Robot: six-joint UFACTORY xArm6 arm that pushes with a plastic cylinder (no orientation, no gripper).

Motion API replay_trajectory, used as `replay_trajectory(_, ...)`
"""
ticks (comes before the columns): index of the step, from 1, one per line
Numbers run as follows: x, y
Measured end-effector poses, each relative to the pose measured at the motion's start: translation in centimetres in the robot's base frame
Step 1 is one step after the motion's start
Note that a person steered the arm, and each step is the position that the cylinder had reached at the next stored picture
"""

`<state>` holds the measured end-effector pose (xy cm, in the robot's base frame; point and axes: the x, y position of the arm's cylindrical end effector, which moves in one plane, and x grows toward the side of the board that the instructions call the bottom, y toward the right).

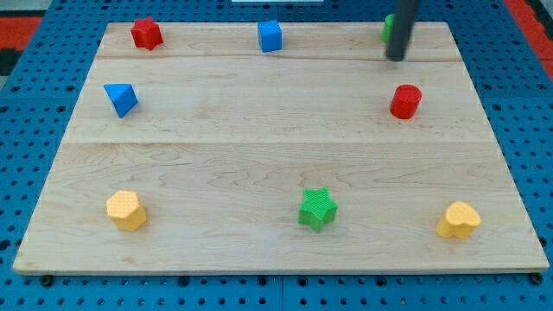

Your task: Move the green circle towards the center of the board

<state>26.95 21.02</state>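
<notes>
Your tip (pixel 396 58) sits at the view's top right, holding nothing, just in front of the green circle (pixel 388 28) half hidden behind the rod. On the surface (pixel 259 164) you have two red, two blue, two yellow, two green blocks.

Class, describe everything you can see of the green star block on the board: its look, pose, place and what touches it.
The green star is a small, bright green block with a star outline and ridged, layered sides that look like printed plastic. It lies flat on the pale wooden board, near the view's bottom edge, slightly right of the middle. It stands alone, with nothing touching it but the board. My tip is far off, near the view's top right.
</notes>
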Motion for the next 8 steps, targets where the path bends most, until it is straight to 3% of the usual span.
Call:
replay_trajectory(2,-7.9,3.4)
replay_trajectory(3,-7.8,1.8)
replay_trajectory(4,-7.8,-5.6)
replay_trajectory(5,-7.0,-8.3)
replay_trajectory(7,-3.8,-5.1)
replay_trajectory(8,-2.1,-8.0)
